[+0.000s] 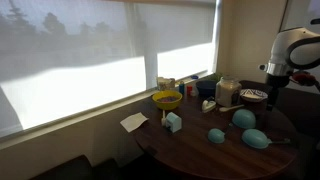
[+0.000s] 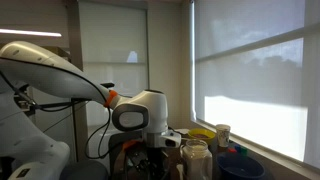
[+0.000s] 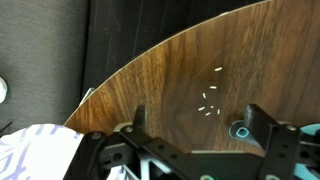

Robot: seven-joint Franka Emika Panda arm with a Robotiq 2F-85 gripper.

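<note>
The teal handle end lay on the table (image 3: 190,60), inward of its curved edge.
It sat just beside one fingertip of your gripper (image 3: 197,115), off centre in the wrist view; the fingers stood apart, holding nothing.

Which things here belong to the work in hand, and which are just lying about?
In hand: tool, open above the wooden table; teal handle end by one finger; patterned bowl near it.
Lying about: yellow bowl; glass jar; teal egg shapes; small pale box; paper sheet.
</note>
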